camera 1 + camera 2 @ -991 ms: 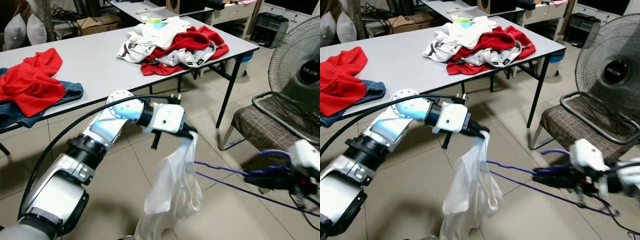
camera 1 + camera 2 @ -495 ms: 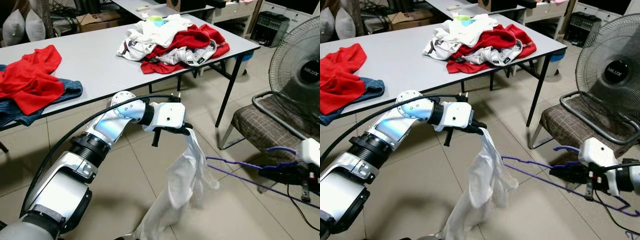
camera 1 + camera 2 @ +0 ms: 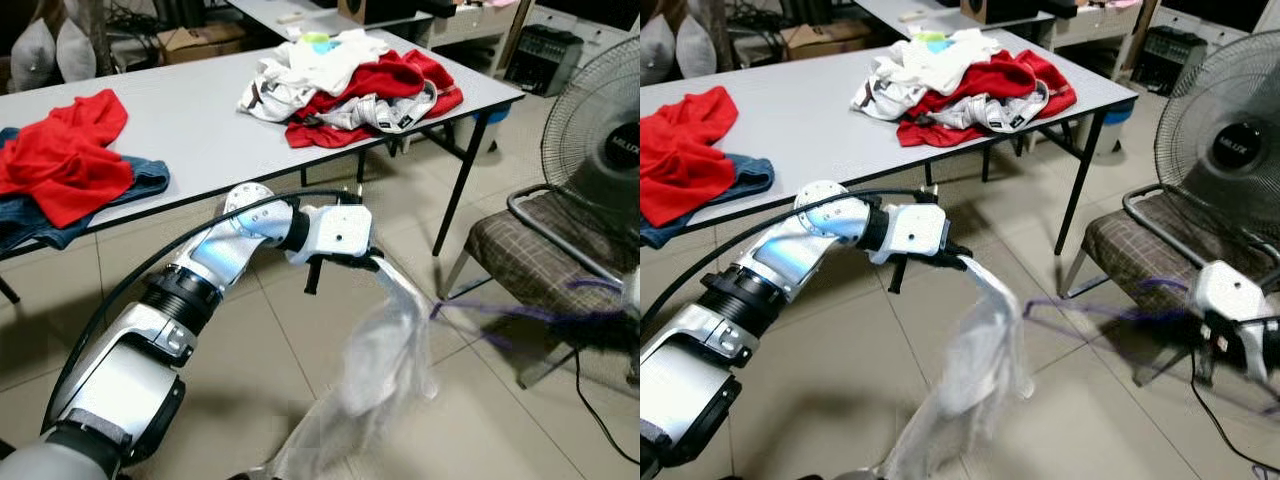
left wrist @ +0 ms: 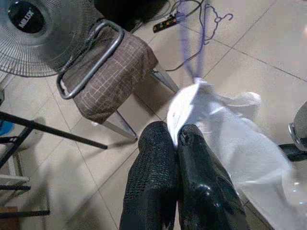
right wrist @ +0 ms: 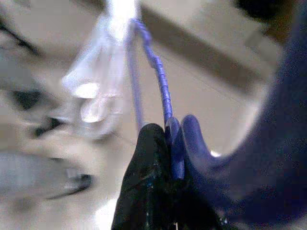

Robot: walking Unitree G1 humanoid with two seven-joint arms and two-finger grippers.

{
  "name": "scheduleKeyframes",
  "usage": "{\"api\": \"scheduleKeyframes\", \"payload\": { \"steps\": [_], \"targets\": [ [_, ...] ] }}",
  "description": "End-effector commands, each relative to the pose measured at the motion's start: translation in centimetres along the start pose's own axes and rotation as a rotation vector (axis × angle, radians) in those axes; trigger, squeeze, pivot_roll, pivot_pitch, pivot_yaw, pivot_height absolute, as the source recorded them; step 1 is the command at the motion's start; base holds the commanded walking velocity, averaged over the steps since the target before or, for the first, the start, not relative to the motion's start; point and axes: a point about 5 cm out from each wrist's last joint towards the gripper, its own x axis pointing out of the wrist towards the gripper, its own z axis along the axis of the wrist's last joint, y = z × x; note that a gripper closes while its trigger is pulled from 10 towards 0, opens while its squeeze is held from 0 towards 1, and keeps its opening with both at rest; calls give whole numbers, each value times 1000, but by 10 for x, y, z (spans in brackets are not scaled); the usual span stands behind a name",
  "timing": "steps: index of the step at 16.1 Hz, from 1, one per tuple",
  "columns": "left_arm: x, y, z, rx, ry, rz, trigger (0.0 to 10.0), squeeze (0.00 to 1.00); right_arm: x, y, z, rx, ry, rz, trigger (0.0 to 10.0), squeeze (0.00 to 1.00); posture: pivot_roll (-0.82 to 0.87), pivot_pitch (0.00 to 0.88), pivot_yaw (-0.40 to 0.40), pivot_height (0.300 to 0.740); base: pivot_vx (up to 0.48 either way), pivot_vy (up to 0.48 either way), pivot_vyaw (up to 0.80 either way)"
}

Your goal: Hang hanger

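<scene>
1. The left claw (image 3: 378,264) is out over the floor, pinched tight on a white garment (image 3: 385,360) that hangs down from it.
2. The right claw (image 5: 165,143) is clamped on a purple hanger (image 5: 160,91) near the chair (image 3: 545,265); the hanger's far end is just outside the garment.
</scene>
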Motion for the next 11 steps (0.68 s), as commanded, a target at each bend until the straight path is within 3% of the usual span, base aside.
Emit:
{"api": "scheduleKeyframes", "payload": {
  "steps": [1,4,6,7,9,10,11],
  "targets": [
    [-12,11,8,29,-9,45,10000,0,-7,-12,-10,18,85,-136,10000,0,-112,13,7,740,0,0,0],
    [-13,11,7,10,2,63,10000,0,-8,3,5,56,-101,4,10000,0,-108,14,2,740,0,0,0],
    [-12,12,4,2,15,82,10000,0,-14,-2,5,68,-140,-63,10000,0,-112,15,1,740,0,0,0],
    [-11,12,6,-5,-6,107,10000,0,-15,5,11,120,-217,-12,10000,0,-113,15,3,740,0,0,0],
    [-8,18,16,-51,-111,214,10000,0,-2,36,14,134,-237,104,10000,0,-119,12,7,740,0,0,0],
    [-8,19,23,-81,-176,236,10000,0,7,41,10,126,-206,67,10000,0,-122,8,9,740,0,0,0],
    [-9,18,34,-94,-272,221,10000,0,23,35,-1,92,-103,-117,10000,0,-122,3,5,740,0,0,0]
  ]
}}
